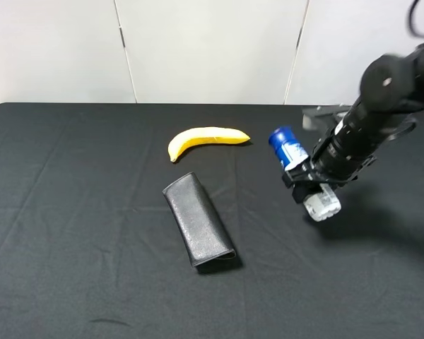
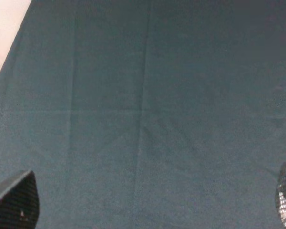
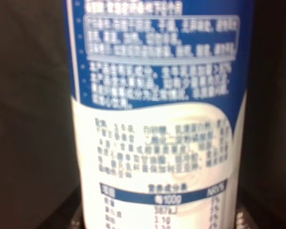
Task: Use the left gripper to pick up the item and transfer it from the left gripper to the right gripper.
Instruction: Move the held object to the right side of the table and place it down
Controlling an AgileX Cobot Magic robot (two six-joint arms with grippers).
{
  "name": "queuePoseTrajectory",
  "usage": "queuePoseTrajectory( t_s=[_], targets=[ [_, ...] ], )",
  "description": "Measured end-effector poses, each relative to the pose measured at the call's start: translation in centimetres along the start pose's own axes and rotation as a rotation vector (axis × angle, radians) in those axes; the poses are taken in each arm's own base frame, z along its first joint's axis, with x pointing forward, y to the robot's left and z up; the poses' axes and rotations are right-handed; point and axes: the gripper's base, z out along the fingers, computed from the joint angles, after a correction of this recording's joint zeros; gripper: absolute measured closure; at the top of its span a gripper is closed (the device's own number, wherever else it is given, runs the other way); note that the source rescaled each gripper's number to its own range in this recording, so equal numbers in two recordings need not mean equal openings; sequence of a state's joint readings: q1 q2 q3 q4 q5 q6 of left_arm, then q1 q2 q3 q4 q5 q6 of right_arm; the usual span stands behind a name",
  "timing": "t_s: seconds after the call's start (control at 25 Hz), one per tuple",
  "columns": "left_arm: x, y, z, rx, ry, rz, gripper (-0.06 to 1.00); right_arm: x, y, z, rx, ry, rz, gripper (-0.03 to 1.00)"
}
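The item, a bottle (image 1: 288, 147) with a blue cap and a white lower end, hangs tilted above the table on the right, cap toward the banana. My right gripper (image 1: 305, 176) is shut on its middle. In the right wrist view the bottle's label (image 3: 157, 119) fills the frame, and the dark fingertips (image 3: 72, 217) just show at its sides. My left gripper (image 2: 150, 205) is open and empty over bare black cloth, with only its two fingertips (image 2: 14, 200) showing, wide apart. The left arm is out of the exterior high view.
A yellow banana (image 1: 206, 139) lies at the middle back of the black table (image 1: 71, 212). A black textured folded case (image 1: 198, 220) lies in front of it. A white wall stands behind the table's back edge.
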State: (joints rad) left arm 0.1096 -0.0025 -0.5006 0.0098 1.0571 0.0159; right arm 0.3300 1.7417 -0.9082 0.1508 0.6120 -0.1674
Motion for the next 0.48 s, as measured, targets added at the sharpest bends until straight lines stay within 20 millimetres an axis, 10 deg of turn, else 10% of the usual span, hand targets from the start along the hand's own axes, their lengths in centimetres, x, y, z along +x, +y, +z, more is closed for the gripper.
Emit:
queuePoseTrajectory(
  t_s=[0.48],
  targets=[
    [0.0, 0.0, 0.0, 0.0, 0.0, 0.0, -0.05, 0.1, -0.4, 3.3, 0.008, 0.063, 0.001, 0.95]
  ],
)
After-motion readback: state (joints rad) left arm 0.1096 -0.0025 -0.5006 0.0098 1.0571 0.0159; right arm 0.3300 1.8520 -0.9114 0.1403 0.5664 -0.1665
